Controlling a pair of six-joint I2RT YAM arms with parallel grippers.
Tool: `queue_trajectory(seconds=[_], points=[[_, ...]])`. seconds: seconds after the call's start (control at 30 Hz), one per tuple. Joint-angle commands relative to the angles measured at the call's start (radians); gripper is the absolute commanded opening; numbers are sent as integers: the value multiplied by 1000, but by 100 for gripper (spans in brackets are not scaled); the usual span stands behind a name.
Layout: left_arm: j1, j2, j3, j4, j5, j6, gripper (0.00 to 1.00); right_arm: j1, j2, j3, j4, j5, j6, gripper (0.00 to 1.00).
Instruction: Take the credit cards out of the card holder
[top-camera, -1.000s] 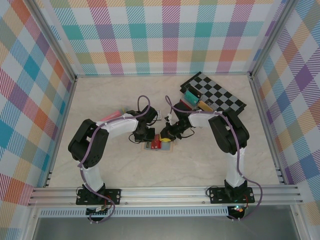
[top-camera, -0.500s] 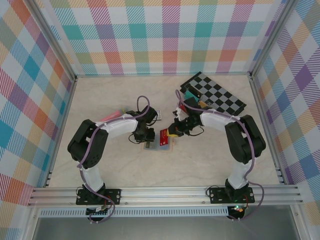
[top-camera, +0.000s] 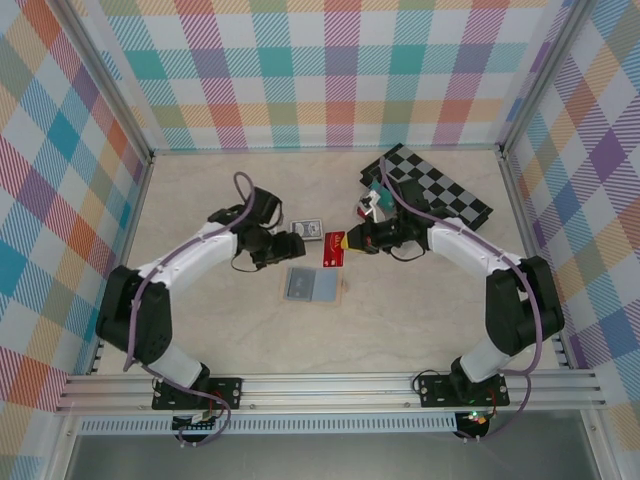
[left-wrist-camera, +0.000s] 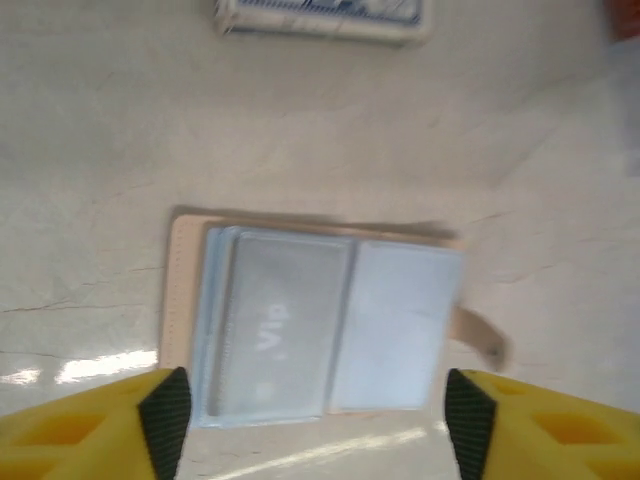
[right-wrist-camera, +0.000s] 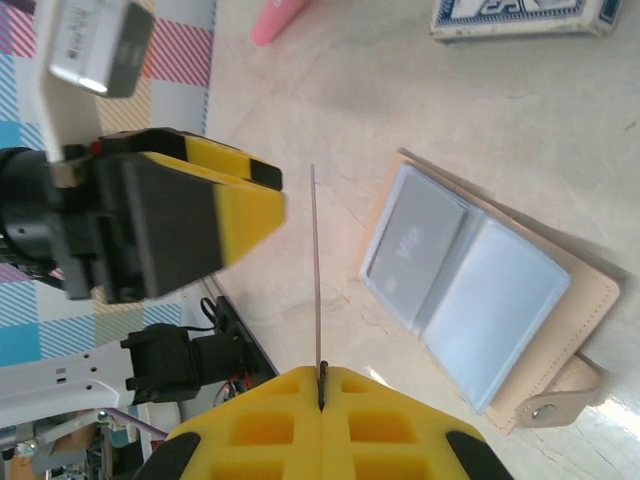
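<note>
Near card holder (top-camera: 312, 285) | left hand (left-wrist-camera: 317, 412) wide | right hand (right-wrist-camera: 322, 380) pinches red card (top-camera: 334, 250) (edge-on)

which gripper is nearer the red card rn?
Right. The right gripper is shut on the red card. The left gripper is open, off to the card's left, not touching it.

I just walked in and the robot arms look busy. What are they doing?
The right gripper is pinching a red credit card, held clear of the card holder. The card holder lies open on the table, its blue-grey inside facing up. The left gripper hangs open close by, holding nothing.
</note>
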Motion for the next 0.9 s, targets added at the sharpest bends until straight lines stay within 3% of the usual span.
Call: queue_trajectory(seconds=[0.0,0.13,0.33,0.43,0.67,0.87], points=[[62,-68,-37,102,214,-63,79,-5,-26,-2,89,-97,25,0],[92,-104,-81,279,405,-160,87,-6,-15,9,164,-157,73,0],[93,-116,-141,551,560,-284,83,-6,-1,18,291,-230,169,0],[92,-114,-159,648,606,-332,74,-6,0,18,337,-249,204,0],[90,-117,-190,795,667,-412,39,-6,17,11,437,-287,283,0],[86,-110,-198,862,683,-457,20,-6,18,2,495,-296,326,0]])
